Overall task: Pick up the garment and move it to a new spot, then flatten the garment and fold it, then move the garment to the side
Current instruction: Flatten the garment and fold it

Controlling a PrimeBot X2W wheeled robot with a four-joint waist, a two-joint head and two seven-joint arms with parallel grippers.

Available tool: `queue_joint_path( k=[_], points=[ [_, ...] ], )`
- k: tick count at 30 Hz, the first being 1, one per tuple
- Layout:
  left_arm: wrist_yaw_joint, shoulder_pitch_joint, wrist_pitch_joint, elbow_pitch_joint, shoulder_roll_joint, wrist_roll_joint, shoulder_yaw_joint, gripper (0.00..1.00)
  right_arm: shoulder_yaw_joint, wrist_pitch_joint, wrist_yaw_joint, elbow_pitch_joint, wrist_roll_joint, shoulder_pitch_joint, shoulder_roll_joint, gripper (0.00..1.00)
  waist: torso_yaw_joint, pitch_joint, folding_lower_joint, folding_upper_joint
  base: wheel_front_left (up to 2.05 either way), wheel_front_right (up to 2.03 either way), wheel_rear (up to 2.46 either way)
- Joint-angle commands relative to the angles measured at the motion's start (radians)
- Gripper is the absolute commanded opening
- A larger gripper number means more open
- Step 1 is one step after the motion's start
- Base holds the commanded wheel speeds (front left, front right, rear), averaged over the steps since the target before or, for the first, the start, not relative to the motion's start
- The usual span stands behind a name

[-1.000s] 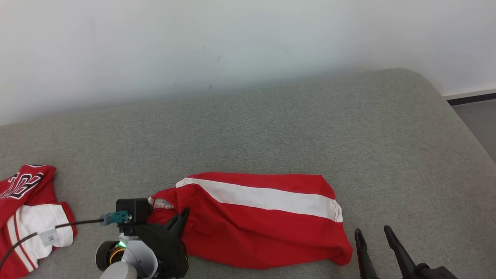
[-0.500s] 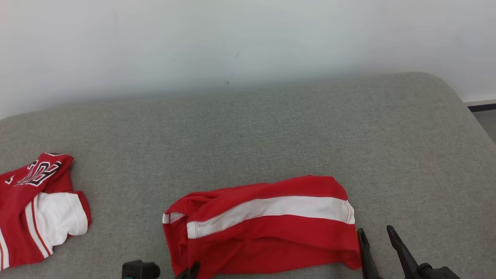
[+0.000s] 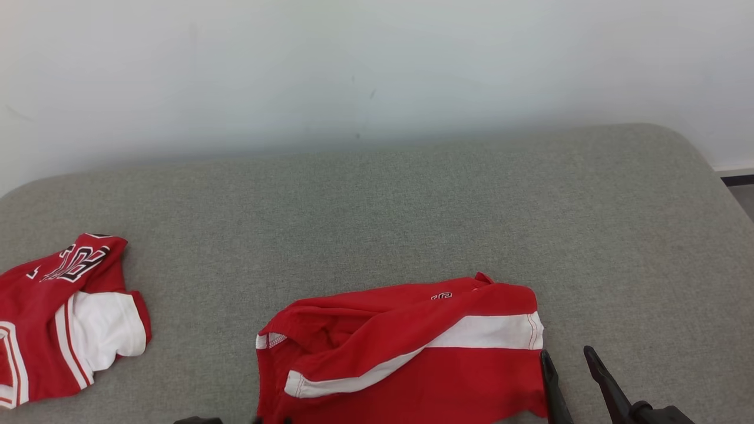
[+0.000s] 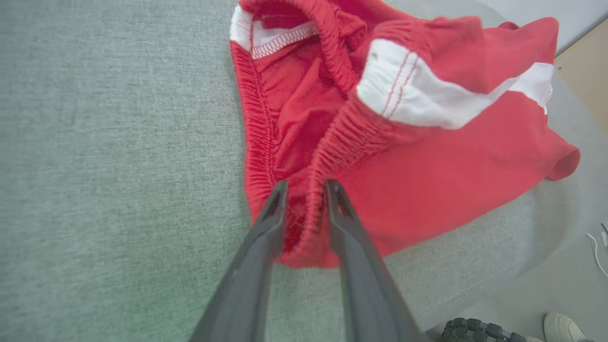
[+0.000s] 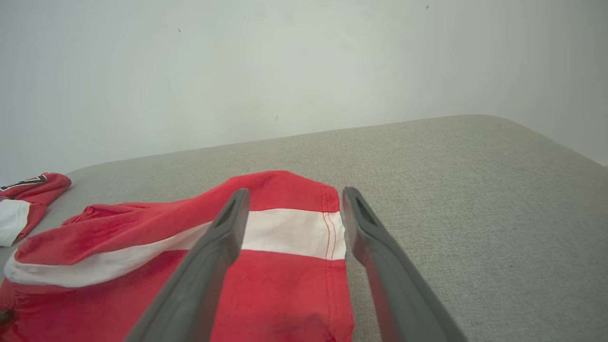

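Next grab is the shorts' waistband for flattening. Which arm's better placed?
Left, likely: left jaws straddle the shorts' waistband; right jaws hover open at the far leg hem.

We face a plain pale wall [image 3: 377, 70], evenly lit, with a few faint marks. Against it runs a wide grey padded surface [image 3: 412, 206] in woven fabric, its far right corner rounded. Past that corner we see a dark skirting [image 3: 739, 178] at the wall's foot and a strip of grey floor [image 3: 747, 197].
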Motion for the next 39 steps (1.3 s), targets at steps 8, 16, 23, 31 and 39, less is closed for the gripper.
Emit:
queue_joint_path(
  k=[8,16,23,31,39],
  points=[
    [-0.001,0.037,-0.175,-0.038,-0.040,-0.032,0.059,1.00,-0.011,0.009,-0.002,-0.008,-0.005,0.023,0.000,1.00,0.016,-0.022,0.0000,0.0000,0.00,0.00,0.00],
    [0.034,0.101,-0.318,-0.129,-0.076,0.049,0.197,1.00,-0.039,0.002,-0.002,-0.018,-0.019,0.035,0.000,1.00,0.068,-0.049,0.0000,0.0000,0.00,0.00,0.00],
    [0.010,0.183,-0.318,-0.296,-0.180,0.256,0.402,1.00,-0.049,-0.019,-0.002,-0.003,-0.027,0.044,0.000,1.00,0.124,-0.076,0.0000,0.0000,0.00,0.00,0.00],
    [-0.019,0.258,-0.319,-0.335,-0.224,0.437,0.506,1.00,-0.061,-0.045,-0.002,0.027,-0.043,0.052,0.000,1.00,0.168,-0.113,0.0000,0.0000,0.00,0.00,0.00],
    [-0.038,0.288,-0.319,-0.264,-0.231,0.500,0.500,1.00,-0.105,-0.052,-0.002,0.034,-0.048,0.074,0.000,1.00,0.180,-0.139,0.0000,0.0000,0.00,0.00,0.00]
  ],
)
